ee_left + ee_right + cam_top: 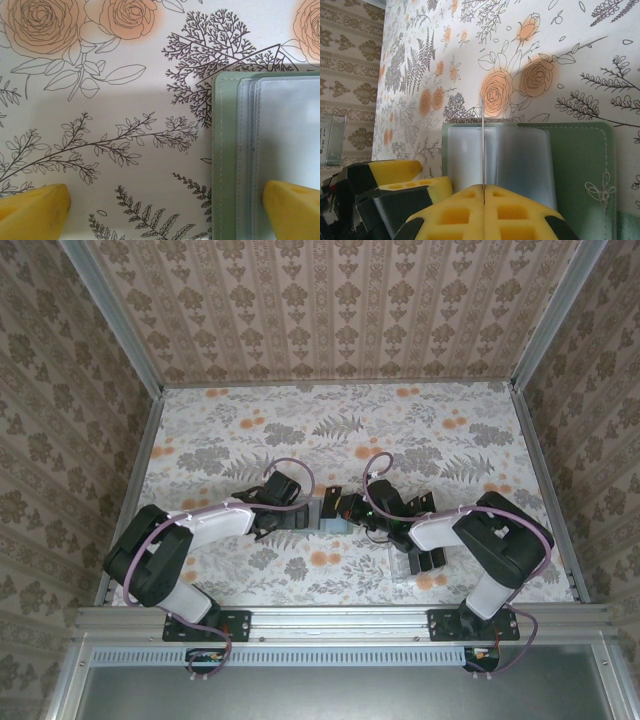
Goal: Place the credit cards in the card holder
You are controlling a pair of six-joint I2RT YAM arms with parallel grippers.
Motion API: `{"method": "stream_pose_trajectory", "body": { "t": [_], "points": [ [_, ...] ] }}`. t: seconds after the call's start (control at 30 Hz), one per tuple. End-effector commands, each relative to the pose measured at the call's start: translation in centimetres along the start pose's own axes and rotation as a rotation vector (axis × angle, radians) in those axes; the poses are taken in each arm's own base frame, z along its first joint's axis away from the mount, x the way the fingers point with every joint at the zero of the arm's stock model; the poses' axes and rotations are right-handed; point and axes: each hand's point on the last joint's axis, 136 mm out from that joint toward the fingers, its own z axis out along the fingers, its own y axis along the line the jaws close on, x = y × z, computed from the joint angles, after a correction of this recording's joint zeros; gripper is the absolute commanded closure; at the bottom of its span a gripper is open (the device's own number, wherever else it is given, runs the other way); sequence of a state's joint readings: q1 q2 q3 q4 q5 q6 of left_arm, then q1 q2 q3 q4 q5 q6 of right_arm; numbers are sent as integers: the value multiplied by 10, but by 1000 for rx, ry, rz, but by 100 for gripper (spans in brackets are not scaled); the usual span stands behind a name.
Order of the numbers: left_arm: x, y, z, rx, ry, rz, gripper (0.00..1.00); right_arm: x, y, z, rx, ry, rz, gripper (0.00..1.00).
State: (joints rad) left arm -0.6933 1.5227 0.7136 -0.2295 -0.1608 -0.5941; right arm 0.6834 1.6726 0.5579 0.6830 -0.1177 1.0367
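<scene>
— Floral tabletop; where's the card holder?
— Mid-table, lying open with its clear sleeves up, between both grippers.
— The credit card?
— Edge-on in the right gripper, which is clamped on it. Its long axis points out over the sleeves just beyond.
— Left gripper?
— Spread wide, straddling the holder's left edge. The right arm looks better placed to insert.

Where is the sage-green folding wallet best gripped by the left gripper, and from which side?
On the sage-green folding wallet, probably the stitched outer border, approached from the floral tabletop beside it: it lies open and flat, and that border projects past the clear plastic sleeves.
</scene>
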Motion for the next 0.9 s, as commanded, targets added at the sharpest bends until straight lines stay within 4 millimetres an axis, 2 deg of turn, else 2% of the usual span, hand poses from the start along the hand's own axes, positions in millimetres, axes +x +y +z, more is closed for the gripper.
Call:
{"method": "stream_pose_trajectory", "body": {
  "t": [0.0, 0.3, 0.87],
  "points": [
    [23, 22, 3, -84, 64, 8, 0, 2, -2, 3, -7, -11, 15, 100],
    [23, 23, 3, -86, 63, 8, 0, 7, -3, 7, -11, -2, 20, 100],
    [24, 24, 2, -87, 63, 7, 0, 11, -14, 0, 11, -11, 24, 100]
  ]
}}
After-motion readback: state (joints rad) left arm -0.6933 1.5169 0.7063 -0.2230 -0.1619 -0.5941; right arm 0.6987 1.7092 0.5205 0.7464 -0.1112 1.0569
